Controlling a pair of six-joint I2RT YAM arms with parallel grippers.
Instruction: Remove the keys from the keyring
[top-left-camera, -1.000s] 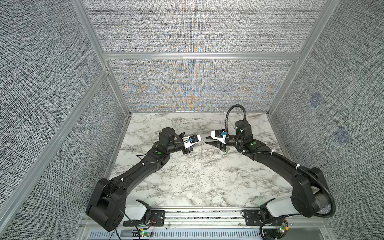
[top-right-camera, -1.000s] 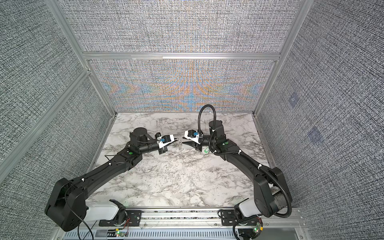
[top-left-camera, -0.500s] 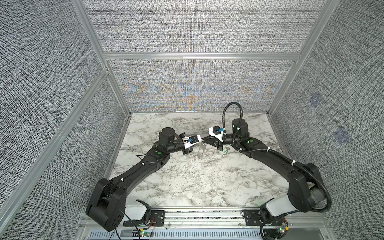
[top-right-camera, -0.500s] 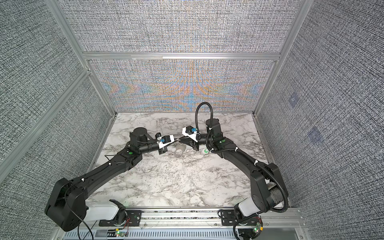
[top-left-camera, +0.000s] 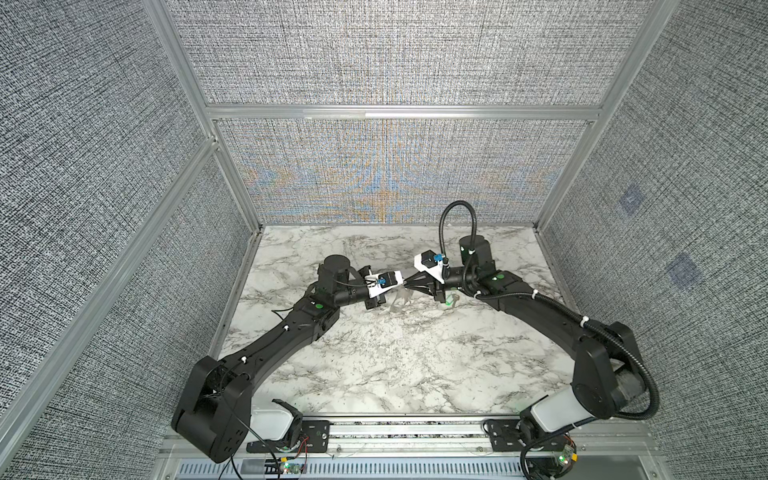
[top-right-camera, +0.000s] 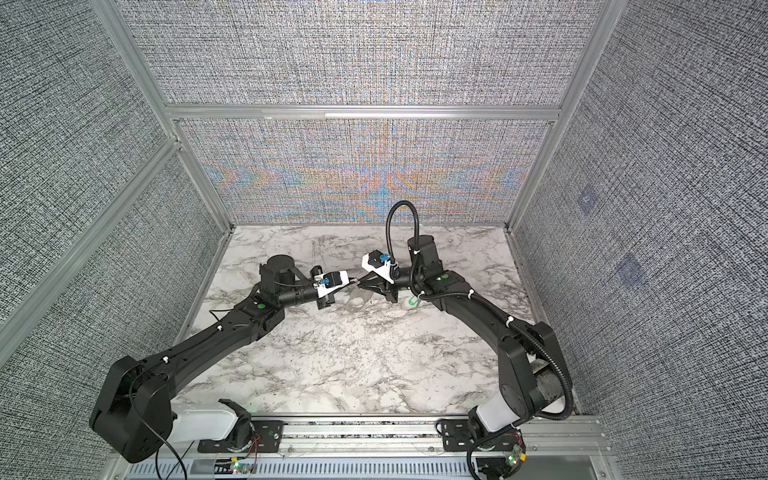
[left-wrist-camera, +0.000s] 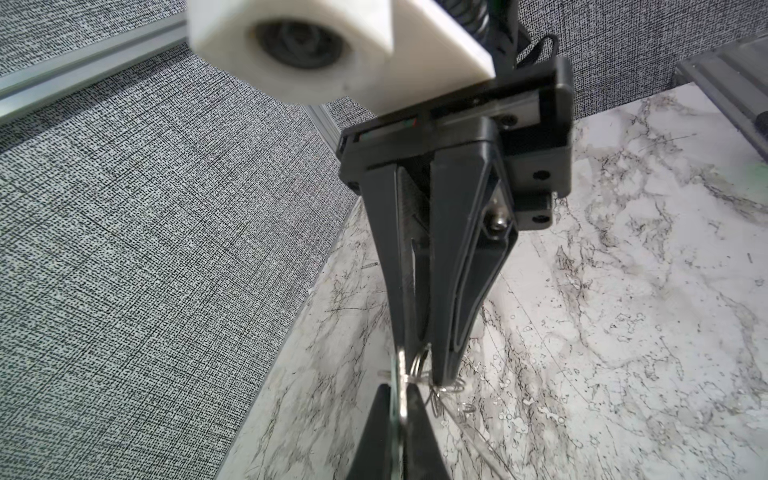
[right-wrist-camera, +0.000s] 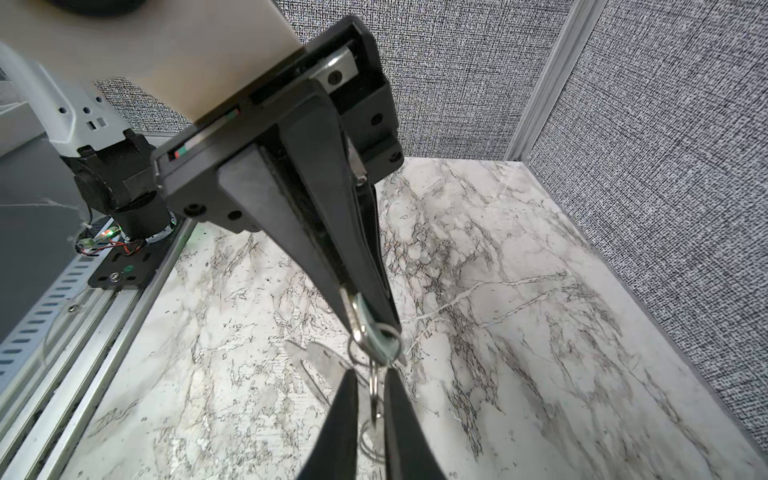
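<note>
Both grippers meet tip to tip above the middle of the marble table. My left gripper (top-left-camera: 401, 284) (left-wrist-camera: 397, 392) is shut on a thin grey metal plate held edge-on, which looks like one end of the keyring (right-wrist-camera: 372, 330). The flat grey keyring body (top-left-camera: 398, 302) (top-right-camera: 356, 302) (right-wrist-camera: 318, 361) hangs below the tips. My right gripper (top-left-camera: 409, 285) (right-wrist-camera: 371, 382) is closing on a small wire ring (right-wrist-camera: 374, 388) that hangs from that held end. More thin wire rings (left-wrist-camera: 451, 388) dangle beside it. A key with a green tag (top-left-camera: 449, 298) (top-right-camera: 411, 302) lies on the table under the right arm.
Grey fabric walls with aluminium posts (top-left-camera: 232, 195) close in the table on three sides. A metal rail with the arm mounts (top-left-camera: 407, 432) runs along the front edge. The right arm's cable loop (top-left-camera: 457, 224) stands above its wrist.
My right gripper has moved left to the left gripper's tip and narrowed onto the small ring. The left arm has stayed where it was, still shut.
</note>
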